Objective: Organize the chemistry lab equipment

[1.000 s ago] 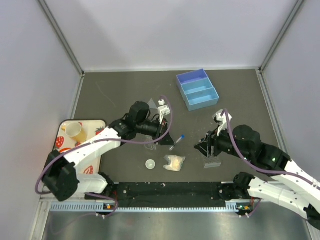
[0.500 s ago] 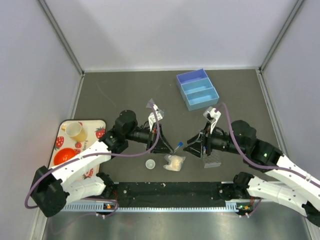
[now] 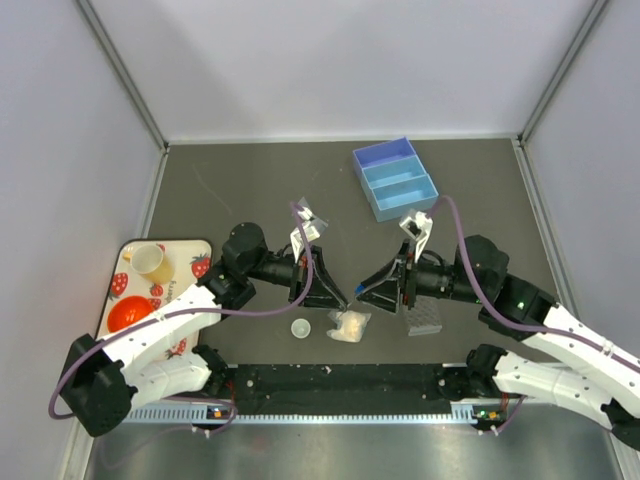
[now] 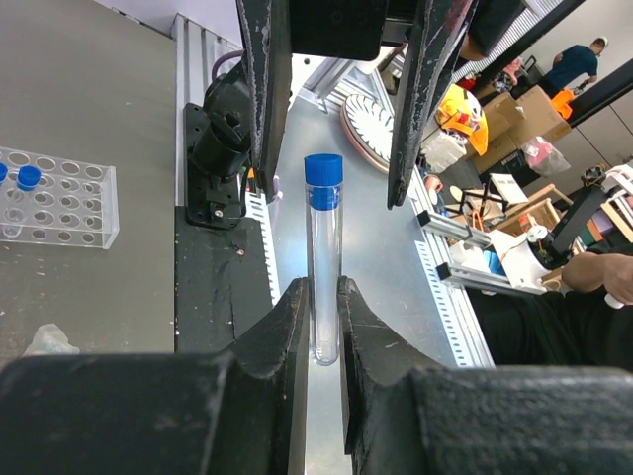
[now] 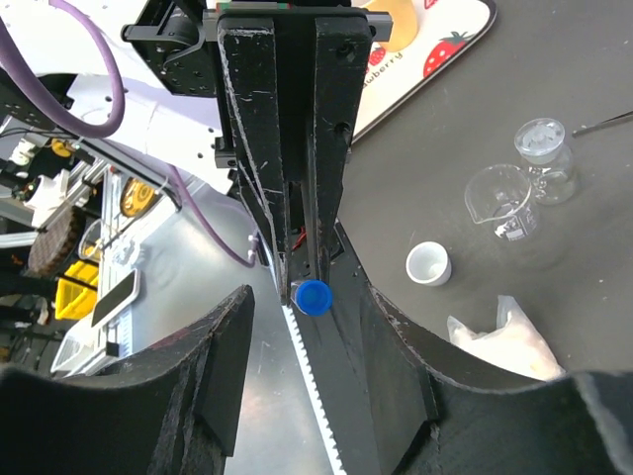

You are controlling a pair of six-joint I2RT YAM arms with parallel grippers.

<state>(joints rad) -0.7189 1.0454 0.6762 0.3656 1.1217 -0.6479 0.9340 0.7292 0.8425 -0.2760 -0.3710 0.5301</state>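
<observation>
My left gripper (image 4: 324, 327) is shut on the lower end of a clear blue-capped tube (image 4: 323, 247), held off the table and pointing at the right arm. In the top view the left gripper (image 3: 335, 288) and right gripper (image 3: 372, 290) meet nose to nose above the table's near middle. My right gripper (image 5: 297, 297) is open, its jaws either side of the tube's blue cap (image 5: 313, 297) without touching it. The clear rack (image 3: 425, 318) lies just right of them, with blue-capped tubes (image 4: 28, 178) at one end. White dish (image 3: 300, 327), packet (image 3: 348, 325) and tiny flask (image 5: 546, 158) rest on the table.
A blue divided bin (image 3: 395, 178) sits at the back, right of centre. The strawberry-print tray (image 3: 185, 255) at the left edge carries a yellow cup (image 3: 150, 260) and an orange bowl (image 3: 128, 315). A small clear beaker (image 5: 499, 203) stands beside the flask.
The tube was already in my left gripper a second ago; my left gripper now holds it higher. The right gripper has swung left from the rack until its jaws bracket the cap.
</observation>
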